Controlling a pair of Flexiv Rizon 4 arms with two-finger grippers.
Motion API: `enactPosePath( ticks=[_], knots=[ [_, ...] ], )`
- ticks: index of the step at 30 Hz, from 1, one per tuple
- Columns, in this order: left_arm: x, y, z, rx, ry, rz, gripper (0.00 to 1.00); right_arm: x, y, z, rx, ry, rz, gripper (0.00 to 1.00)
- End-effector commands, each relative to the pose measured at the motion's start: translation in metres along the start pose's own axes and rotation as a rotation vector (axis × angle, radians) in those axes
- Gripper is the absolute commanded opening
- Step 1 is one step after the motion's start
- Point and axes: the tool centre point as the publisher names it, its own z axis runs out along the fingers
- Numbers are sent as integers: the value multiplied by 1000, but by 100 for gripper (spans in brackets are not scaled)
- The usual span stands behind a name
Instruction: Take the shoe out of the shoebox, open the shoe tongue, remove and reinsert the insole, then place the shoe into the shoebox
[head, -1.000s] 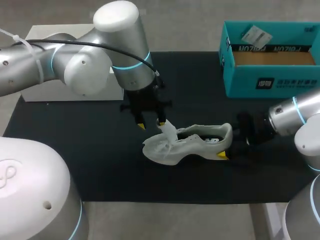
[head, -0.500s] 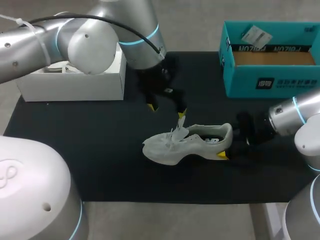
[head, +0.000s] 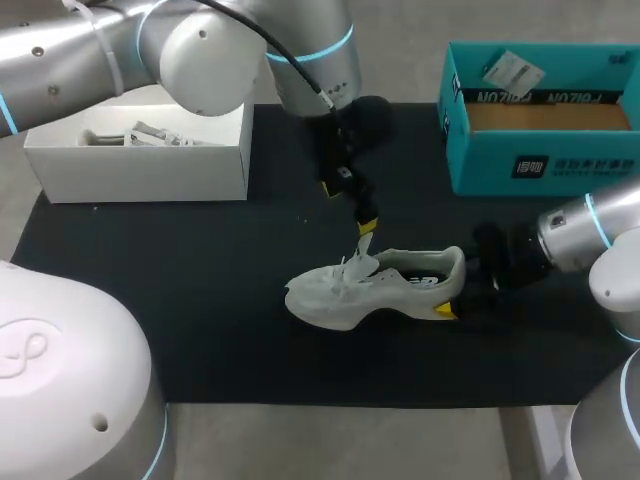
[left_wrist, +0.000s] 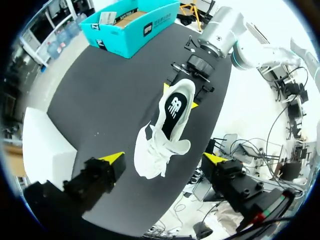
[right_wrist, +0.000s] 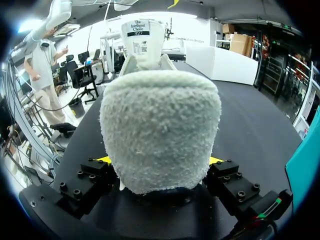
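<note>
Left claw (head: 346, 206) risen, wide open, right claw (right_wrist: 159, 161) clamping shoe (head: 340, 295) heel, insole (left_wrist: 175, 109) clearest from left wrist

Shoe (right_wrist: 160, 130) heel mostly hides right jaws; left jaws possibly touching tongue (head: 362, 243), unclear.

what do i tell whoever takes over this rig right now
Left gripper open, above the shoe, its tongue raised.
Right gripper shut on the heel; shoe upright on the mat.
Shoebox at the far left corner.
Done: shoe out, tongue up.
Left: take the insole out, refit it, box the shoe.
</note>
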Motion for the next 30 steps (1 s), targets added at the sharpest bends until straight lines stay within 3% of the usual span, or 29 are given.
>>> enactPosePath(
  ticks=[1,8,9,13,14,16,30],
  knots=[
    [1,-6,0,-107,-131,787,100,-1,-2,4,2,-2,0,0],
    [4,-6,3,-119,-116,761,100,-1,-2,4,2,-2,0,0],
    [5,-7,5,-70,-123,744,100,-1,-2,4,2,-2,0,0],
    [6,-13,5,-68,-138,688,100,-1,-2,4,2,-2,0,0],
    [6,-14,6,-62,-137,676,56,-1,-2,4,2,-2,0,0],
    [6,-17,7,-64,-143,667,0,-1,-2,4,2,-2,0,0],
    [13,-24,5,-77,-139,689,0,-1,-2,4,2,-2,0,0]
  ],
)
